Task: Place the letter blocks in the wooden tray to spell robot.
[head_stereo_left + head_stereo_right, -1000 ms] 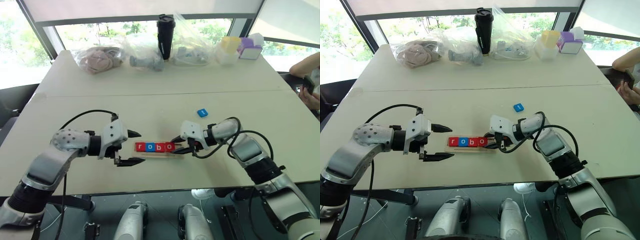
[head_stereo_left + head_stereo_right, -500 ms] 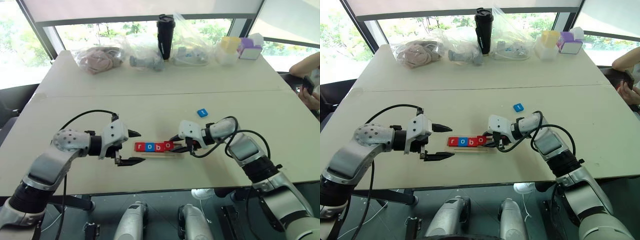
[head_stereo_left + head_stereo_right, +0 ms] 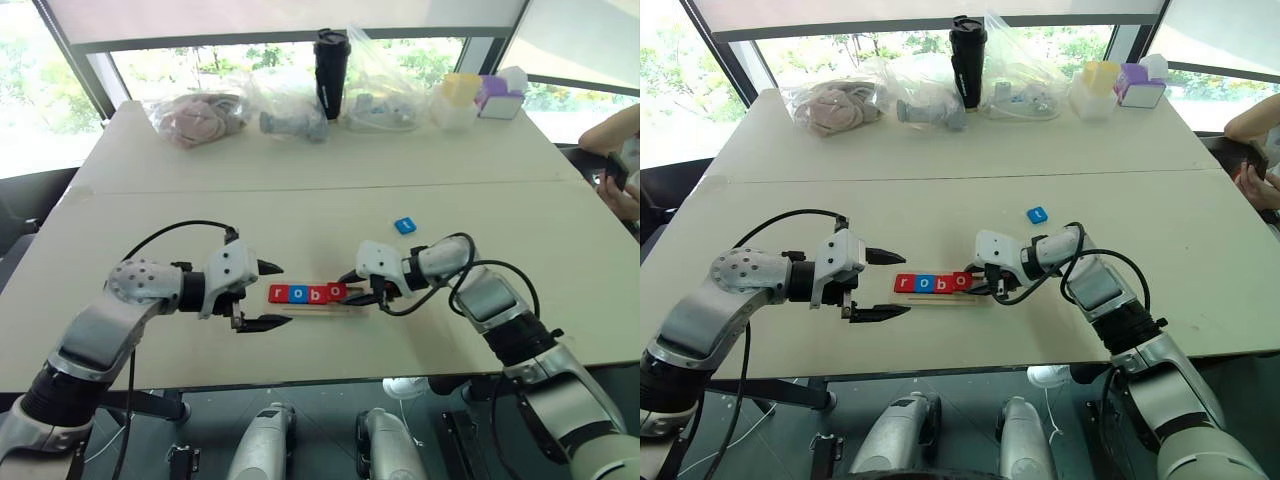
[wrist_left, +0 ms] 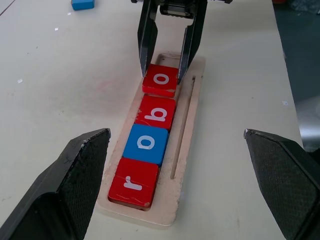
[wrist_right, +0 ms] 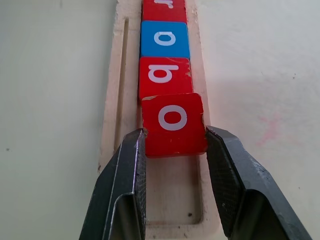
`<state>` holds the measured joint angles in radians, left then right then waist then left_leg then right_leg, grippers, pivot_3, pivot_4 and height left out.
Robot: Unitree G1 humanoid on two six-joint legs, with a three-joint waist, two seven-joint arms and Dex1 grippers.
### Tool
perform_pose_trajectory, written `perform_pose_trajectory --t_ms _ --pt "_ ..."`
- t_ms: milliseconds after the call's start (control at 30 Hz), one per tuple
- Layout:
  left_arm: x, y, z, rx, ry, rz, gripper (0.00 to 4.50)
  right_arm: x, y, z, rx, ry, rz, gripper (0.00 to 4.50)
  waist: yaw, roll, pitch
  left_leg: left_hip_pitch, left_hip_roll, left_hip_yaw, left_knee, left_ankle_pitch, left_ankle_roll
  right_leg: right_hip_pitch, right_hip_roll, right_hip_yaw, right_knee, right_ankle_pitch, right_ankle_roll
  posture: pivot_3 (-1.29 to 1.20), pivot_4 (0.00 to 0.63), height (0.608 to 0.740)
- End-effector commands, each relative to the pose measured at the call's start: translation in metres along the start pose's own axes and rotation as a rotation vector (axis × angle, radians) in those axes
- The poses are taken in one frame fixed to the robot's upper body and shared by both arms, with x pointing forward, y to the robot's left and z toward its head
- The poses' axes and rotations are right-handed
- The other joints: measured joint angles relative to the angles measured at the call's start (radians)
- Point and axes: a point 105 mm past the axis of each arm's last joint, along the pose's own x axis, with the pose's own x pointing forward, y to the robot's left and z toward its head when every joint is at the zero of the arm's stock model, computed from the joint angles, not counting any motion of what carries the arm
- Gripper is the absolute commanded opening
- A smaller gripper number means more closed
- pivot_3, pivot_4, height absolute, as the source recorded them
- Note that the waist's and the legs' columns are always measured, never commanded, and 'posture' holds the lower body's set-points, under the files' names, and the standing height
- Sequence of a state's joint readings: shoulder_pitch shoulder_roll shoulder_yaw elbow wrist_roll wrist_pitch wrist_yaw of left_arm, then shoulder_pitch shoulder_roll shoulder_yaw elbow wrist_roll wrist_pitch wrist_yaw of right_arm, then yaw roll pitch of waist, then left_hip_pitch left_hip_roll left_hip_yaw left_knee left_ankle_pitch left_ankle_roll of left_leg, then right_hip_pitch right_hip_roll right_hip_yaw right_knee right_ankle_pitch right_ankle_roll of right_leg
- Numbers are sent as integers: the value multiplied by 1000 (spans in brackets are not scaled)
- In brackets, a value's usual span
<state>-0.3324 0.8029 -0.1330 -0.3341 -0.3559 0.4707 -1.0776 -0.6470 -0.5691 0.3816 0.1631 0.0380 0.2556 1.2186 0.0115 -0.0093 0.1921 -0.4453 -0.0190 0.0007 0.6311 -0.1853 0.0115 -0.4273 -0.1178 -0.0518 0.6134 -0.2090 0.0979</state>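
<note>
Tabletop (image 3: 300,220): right hand (image 5: 175,145) pinching red "o" block (image 5: 173,122)

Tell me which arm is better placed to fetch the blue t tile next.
The right. The blue t tile lies on the right arm's side of the wooden tray, though the right tool must first release the red o tile. The left tool hovers open at the tray's opposite end.

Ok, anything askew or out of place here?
Yes: the second red o block, gripped by the right gripper, sits tilted, overlapping the b block instead of lying flat in the wooden tray. The blue t block lies loose on the table.
</note>
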Motion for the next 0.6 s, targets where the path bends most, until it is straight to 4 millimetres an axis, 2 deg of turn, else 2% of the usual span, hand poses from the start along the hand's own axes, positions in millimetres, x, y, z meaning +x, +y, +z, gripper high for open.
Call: perform_pose_trajectory --t_ms 33,467,600 --pt "0 2 8 41 -19 7 4500 -3 -1 9 -34 -23 -12 1133 -1 0 0 0 0 0 0 0 0 0 0 0 0 0 0 0 150 740" --pt "0 3 7 42 -16 12 4500 2 1 14 -28 -41 -1 1133 0 0 0 0 0 0 0 0 0 0 0 0 0 0 0 0 150 740" --pt "0 3 5 40 -13 16 4500 0 3 16 -30 -50 0 3043 0 0 0 0 0 0 0 0 0 0 0 0 0 0 0 0 150 740"
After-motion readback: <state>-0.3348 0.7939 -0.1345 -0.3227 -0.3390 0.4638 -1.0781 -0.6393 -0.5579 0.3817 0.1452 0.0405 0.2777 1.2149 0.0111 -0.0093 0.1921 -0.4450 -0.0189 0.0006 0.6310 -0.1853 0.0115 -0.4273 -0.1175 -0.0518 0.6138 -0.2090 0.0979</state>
